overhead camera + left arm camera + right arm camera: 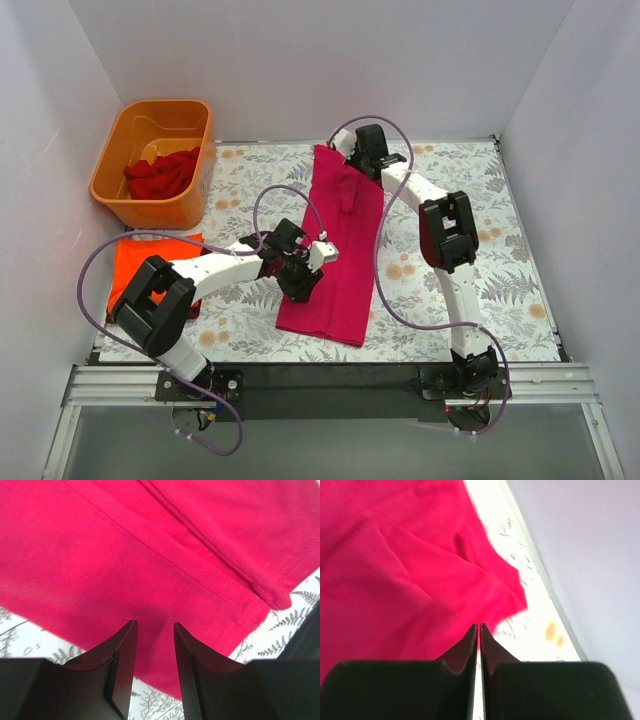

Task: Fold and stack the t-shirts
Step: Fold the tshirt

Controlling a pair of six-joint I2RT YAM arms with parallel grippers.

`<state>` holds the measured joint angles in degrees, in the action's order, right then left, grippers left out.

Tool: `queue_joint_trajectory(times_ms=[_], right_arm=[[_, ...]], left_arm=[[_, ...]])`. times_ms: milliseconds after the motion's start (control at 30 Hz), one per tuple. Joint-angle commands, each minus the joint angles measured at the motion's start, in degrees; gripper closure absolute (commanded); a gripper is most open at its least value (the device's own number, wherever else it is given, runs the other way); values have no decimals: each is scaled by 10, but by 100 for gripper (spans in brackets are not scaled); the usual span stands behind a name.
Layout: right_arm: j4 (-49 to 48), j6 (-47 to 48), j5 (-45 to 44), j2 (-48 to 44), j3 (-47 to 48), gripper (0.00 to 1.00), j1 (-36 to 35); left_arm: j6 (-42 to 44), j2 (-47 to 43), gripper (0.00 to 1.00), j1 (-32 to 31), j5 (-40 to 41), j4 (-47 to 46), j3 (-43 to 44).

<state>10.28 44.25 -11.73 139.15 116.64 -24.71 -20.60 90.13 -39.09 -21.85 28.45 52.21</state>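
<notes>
Your landmark is the bright magenta-pink cotton t-shirt [350,270], lying as a long narrow strip down the middle of the floral-patterned desk [520,260]. To its left lies a folded bright orange t-shirt [135,258]. Further off to its far left stands a rigid orange plastic tub [150,212] with a crumpled deep red t-shirt [160,175] inside.

The left fingers [122,652] hover over the pink shirt's left edge towards its near end. They are parted by a narrow gap and have hold of nothing. The right fingers [469,642] are at the shirt's far right corner and pressed together. You cannot tell from these views whether any hem is caught between them.

Expect the pink shirt to be light, limp and quick to slump, so it will likely sag and crease wherever it is unsupported. Take hold at the stitched hems and corners of the strip, through all the layers. Pinching mid-panel would probably lift only the top ply.
</notes>
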Motion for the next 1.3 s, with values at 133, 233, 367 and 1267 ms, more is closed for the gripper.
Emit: queue_joint_trajectory(times_ms=[133,233,367,1267], right_arm=[[-26,-38,3,-165,-97,90,5],[2,-60,13,-188,-120,90,14],[89,-101,66,-197,-113,90,38],[298,-239,386,-139,-90,99,78]], left_arm=[[-41,43,68,-70,23,-18,-10],[-73,64,68,-103,8,-14,-4],[-116,71,68,-139,-10,-22,7],[-313,224,82,141,-58,-92,312]])
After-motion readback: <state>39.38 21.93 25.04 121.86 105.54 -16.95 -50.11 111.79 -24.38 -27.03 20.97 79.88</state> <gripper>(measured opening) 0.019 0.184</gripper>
